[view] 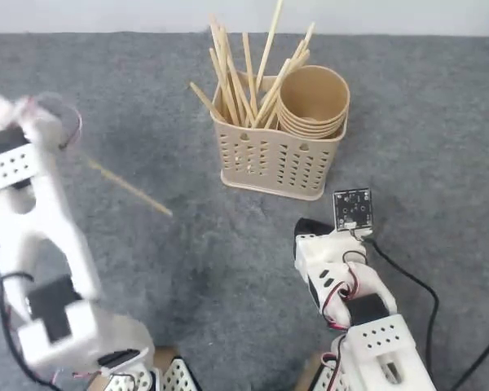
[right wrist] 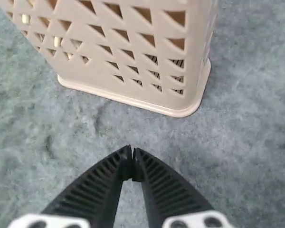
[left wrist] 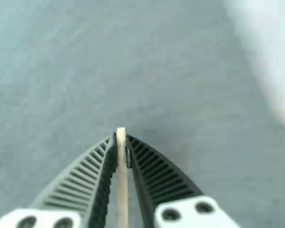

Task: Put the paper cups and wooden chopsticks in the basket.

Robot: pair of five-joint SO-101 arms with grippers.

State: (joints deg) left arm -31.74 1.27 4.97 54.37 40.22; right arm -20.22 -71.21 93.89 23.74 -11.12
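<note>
The beige perforated basket (view: 277, 159) stands at the back middle of the grey carpet. A stack of paper cups (view: 314, 99) sits in its right half and several wooden chopsticks (view: 240, 77) stand in its left half. My left gripper (left wrist: 121, 137) is shut on a single wooden chopstick (left wrist: 121, 190). In the high view that chopstick (view: 130, 187) slants out from the left gripper (view: 65, 134), held above the carpet left of the basket. My right gripper (right wrist: 132, 156) is shut with nothing in it, just in front of the basket (right wrist: 133, 47); its tip (view: 301, 228) is low near the carpet.
Grey carpet (view: 440, 122) covers the whole work area, with open floor to the right of the basket and between the two arms. A black cable (view: 428, 293) runs along the right arm's outer side.
</note>
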